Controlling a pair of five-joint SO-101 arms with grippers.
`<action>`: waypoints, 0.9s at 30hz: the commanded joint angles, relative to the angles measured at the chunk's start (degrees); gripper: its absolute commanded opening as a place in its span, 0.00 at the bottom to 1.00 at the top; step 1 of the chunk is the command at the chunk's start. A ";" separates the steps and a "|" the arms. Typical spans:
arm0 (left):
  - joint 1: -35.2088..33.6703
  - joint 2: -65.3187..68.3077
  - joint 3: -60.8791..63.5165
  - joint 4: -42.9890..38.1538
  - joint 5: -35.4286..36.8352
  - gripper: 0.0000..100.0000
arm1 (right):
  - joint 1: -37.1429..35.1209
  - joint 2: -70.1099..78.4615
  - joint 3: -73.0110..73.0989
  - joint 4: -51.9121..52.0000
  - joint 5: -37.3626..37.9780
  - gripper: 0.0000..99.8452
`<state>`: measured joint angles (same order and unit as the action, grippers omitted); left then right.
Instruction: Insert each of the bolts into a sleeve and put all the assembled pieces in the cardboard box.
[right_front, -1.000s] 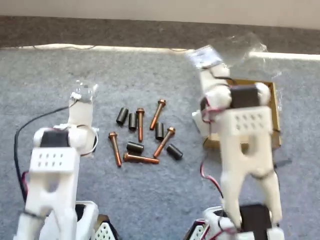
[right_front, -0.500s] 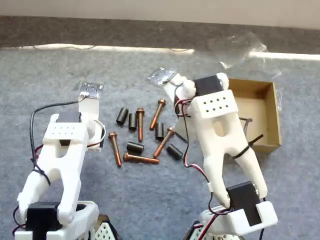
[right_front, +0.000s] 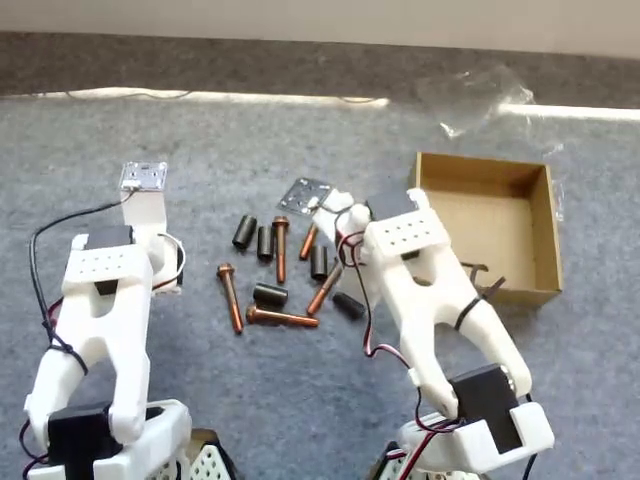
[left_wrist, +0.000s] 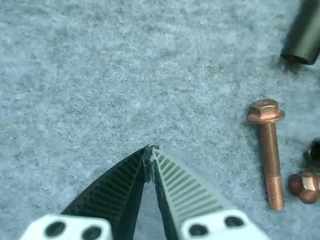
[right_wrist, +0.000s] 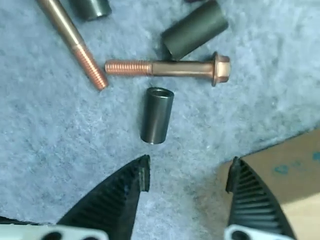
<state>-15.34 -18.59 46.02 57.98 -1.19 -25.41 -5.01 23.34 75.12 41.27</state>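
Note:
Several copper bolts (right_front: 281, 248) and short dark sleeves (right_front: 270, 295) lie loose on the grey carpet between the arms. My right gripper (right_wrist: 189, 175) is open, low over the right side of this cluster. A dark sleeve (right_wrist: 157, 115) lies just ahead of its fingertips, with a bolt (right_wrist: 170, 67) crosswise beyond it. The cardboard box (right_front: 480, 165) stands to the right, and its corner (right_wrist: 280, 165) sits beside the right finger. My left gripper (left_wrist: 150, 150) is shut on nothing, down by the carpet left of a bolt (left_wrist: 267, 150).
Crumpled clear plastic (right_front: 475, 95) lies behind the box near the carpet's far edge. The right arm (right_front: 430, 290) hangs over the cluster's right side and hides some pieces. The left arm (right_front: 100, 290) stands left of the pile. Bare carpet lies in front.
The right arm swung left from over the cardboard box to the bolt cluster. The left arm shifted a little to the left.

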 joint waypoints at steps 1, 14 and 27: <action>-1.54 -0.22 -0.31 -2.11 0.35 0.01 | -0.57 -5.23 4.18 -5.49 0.88 0.24; -1.10 0.13 -0.31 -2.46 0.35 0.01 | -7.08 -30.20 31.34 -18.15 0.88 0.24; -1.10 0.13 -0.31 -2.37 0.35 0.01 | -7.25 -25.01 30.99 -22.90 -2.64 0.24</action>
<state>-16.13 -18.24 46.37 56.31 -1.10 -32.26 -32.44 55.34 53.76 40.84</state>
